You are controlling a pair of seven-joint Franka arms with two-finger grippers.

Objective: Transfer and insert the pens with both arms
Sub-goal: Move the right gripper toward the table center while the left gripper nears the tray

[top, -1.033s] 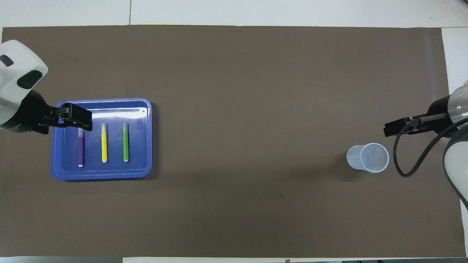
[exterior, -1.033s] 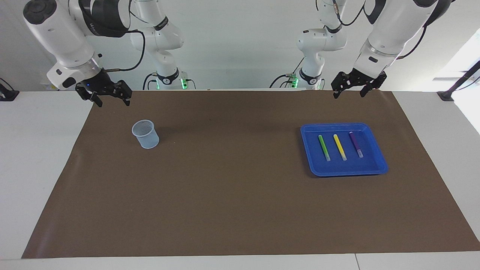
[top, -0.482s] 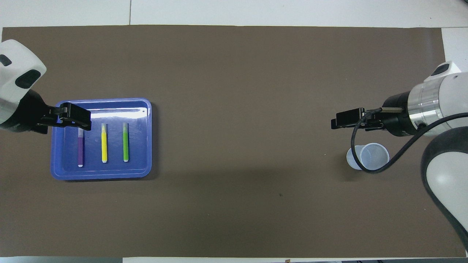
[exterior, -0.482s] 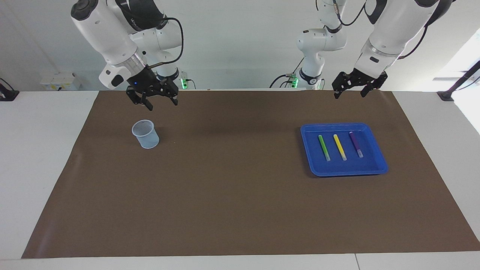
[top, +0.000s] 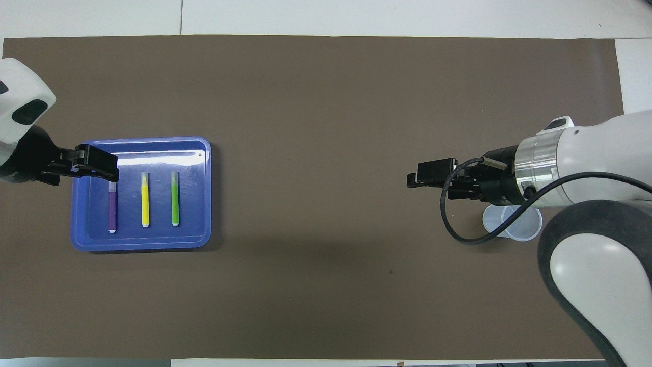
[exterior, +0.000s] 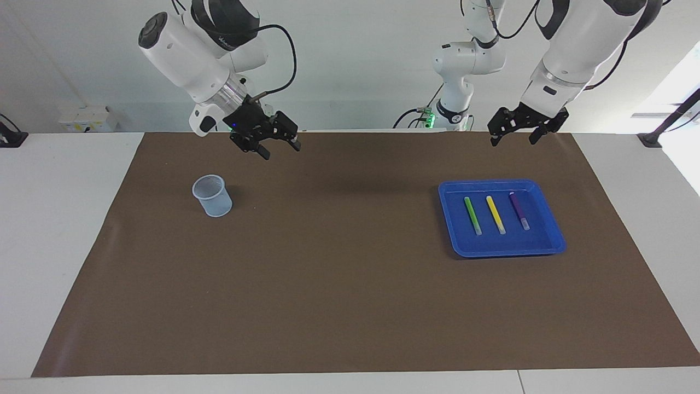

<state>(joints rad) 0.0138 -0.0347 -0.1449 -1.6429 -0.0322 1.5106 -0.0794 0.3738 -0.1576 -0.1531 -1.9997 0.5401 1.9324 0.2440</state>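
Observation:
Three pens lie side by side in a blue tray [exterior: 549,245] [top: 140,243] toward the left arm's end: green [exterior: 472,215] [top: 175,199], yellow [exterior: 495,214] [top: 145,201] and purple [exterior: 519,210] [top: 112,211]. My left gripper [exterior: 513,139] [top: 104,171] hangs open and empty, high over the tray; in the overhead view it covers the purple pen's cap end. My right gripper [exterior: 280,150] [top: 423,176] is open and empty, raised over the mat beside a clear plastic cup [exterior: 212,195] [top: 524,227], toward the middle of the table. The right arm hides part of the cup in the overhead view.
A brown mat [exterior: 350,284] [top: 326,102] covers most of the white table [exterior: 54,219]. A smaller white arm [exterior: 456,71] with a green light at its base stands at the robots' edge of the table.
The right arm has swung in from the table's end, over the cup, toward the middle of the mat. The left gripper has only shifted slightly. Pens, tray and cup have not moved.

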